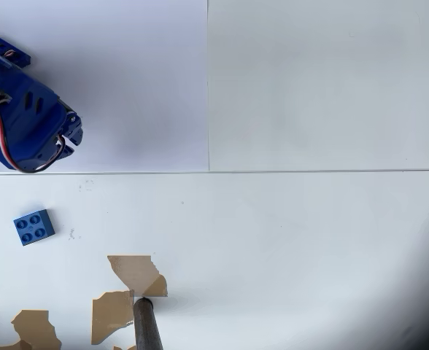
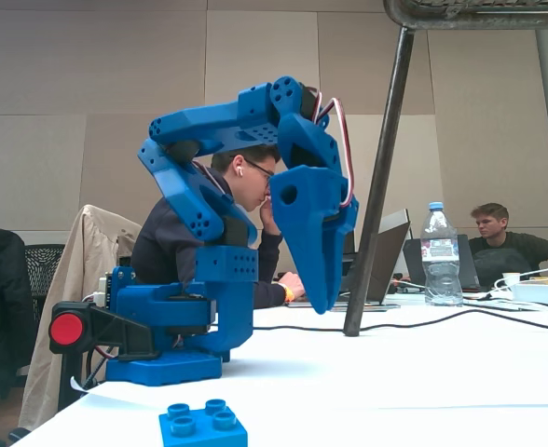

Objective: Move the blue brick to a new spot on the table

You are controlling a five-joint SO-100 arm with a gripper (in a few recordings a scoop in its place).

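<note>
The blue brick (image 1: 33,227) lies studs up on the white table (image 1: 309,240) near the left edge of the overhead view. In the fixed view the brick (image 2: 202,426) sits at the front edge of the table (image 2: 423,382). My blue gripper (image 1: 74,135) hangs folded back at the upper left, well apart from the brick. Seen from the side, the gripper (image 2: 321,304) points straight down above the table with its jaws together and nothing between them.
A dark pole (image 1: 147,325) stands among brown chipped patches (image 1: 136,273) right of the brick; it is a slanted stand leg (image 2: 378,186) in the fixed view. A black cable (image 2: 442,319), a water bottle (image 2: 437,253) and a laptop lie behind. People sit beyond the table.
</note>
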